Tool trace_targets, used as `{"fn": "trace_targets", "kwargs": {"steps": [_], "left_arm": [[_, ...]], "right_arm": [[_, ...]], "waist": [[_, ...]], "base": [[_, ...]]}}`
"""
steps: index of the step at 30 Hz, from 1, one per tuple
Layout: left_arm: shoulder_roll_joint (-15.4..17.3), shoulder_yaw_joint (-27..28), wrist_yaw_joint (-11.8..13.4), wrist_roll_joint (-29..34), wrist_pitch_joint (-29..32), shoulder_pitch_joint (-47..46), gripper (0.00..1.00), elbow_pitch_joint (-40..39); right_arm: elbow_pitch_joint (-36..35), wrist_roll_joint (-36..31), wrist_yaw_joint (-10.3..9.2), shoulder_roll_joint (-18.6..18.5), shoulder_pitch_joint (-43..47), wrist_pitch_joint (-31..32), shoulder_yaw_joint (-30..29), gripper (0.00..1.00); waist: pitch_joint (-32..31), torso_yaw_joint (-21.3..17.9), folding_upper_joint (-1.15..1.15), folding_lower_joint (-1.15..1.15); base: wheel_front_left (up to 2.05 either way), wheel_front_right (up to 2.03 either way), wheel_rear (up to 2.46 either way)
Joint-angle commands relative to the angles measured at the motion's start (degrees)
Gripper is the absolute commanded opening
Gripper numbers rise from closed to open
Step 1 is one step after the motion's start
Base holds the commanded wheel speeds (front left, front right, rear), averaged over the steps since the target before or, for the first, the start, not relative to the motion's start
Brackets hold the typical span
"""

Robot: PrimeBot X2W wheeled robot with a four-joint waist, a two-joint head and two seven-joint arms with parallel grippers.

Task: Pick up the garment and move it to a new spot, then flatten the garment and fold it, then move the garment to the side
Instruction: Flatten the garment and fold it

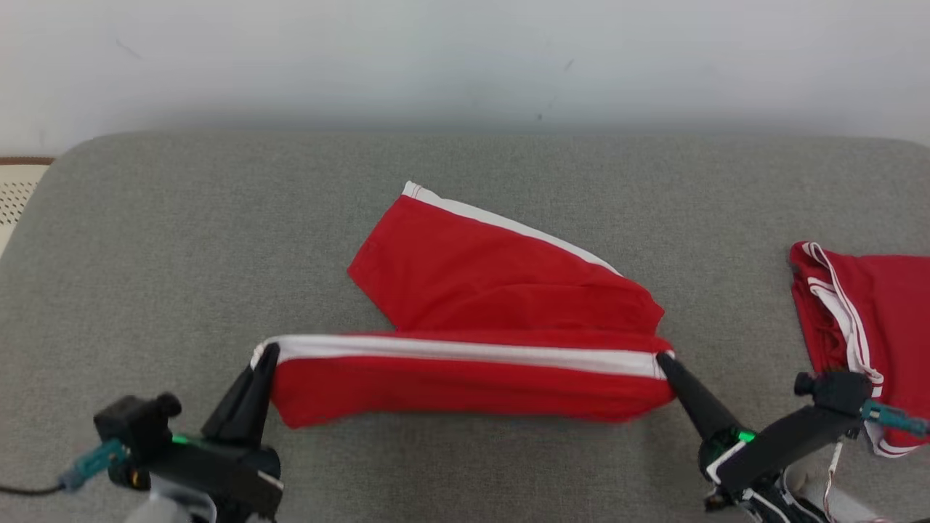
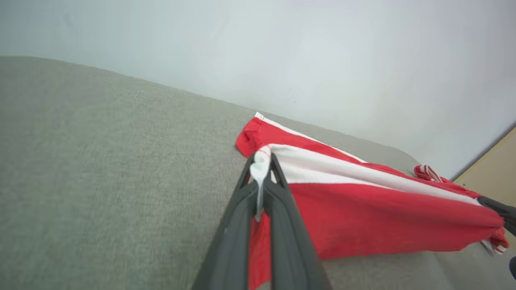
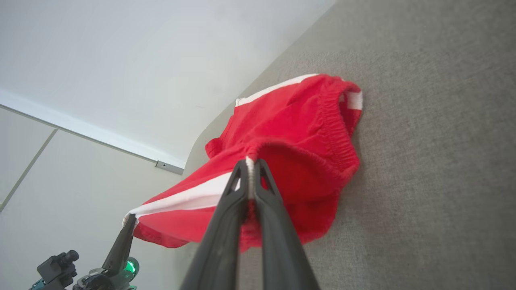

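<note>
**Red garment stretched between two closed grippers**

Grey cushion (image 1: 182,247) covers the whole work area, and a pale wall (image 1: 465,58) stands behind its far edge. At the near left, the left gripper (image 1: 267,354) has its two dark fingers pressed together on the left corner of the red garment (image 1: 472,290). In the left wrist view a fold of the white stripe (image 1: 465,350) is squeezed between these fingers.

The garment is in the middle of the cushion. Its near part, with the white stripe along the top, is pulled straight from one gripper to the other and hangs a little above the cushion, with a shadow under it. Its far part lies flat on the cushion and points to the far left.

At the near right, the right gripper (image 1: 663,357) is also closed, pinching the right end of the stripe. In the right wrist view this end is at the elastic waistband (image 3: 334,121).

At the right edge, well apart from the first, a second red garment (image 1: 890,305) with white trim lies folded on the cushion.
</note>
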Motion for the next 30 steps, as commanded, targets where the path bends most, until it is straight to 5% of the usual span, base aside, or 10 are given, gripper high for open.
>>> {"fn": "trace_targets", "kwargs": {"steps": [1, 13, 30], "left_arm": [[1.1, -0.9, 0.0, 0.6, -0.2, -3.3, 0.0, 1.1], [0.4, -9.7, 0.0, 2.9, -0.2, -26.8, 0.0, 12.1], [-0.9, -11.5, 0.2, 8.4, -0.2, -47.5, 0.0, 32.7]], "right_arm": [[0.1, -0.1, -0.03, 0.5, -1.1, -0.4, -1.9, 0.0], [5.0, -8.9, -0.01, 9.3, -7.7, -0.5, -13.4, 0.0], [6.7, -18.4, -0.01, 20.4, -12.6, -0.5, -21.1, 0.0]], "waist": [[2.6, -1.1, 0.0, -0.01], [13.9, -6.0, 0.0, -0.01], [23.1, -11.9, 0.0, -0.01]], "base": [[0.0, 0.0, 0.0], [0.0, 0.0, 0.0], [0.0, 0.0, 0.0]]}}
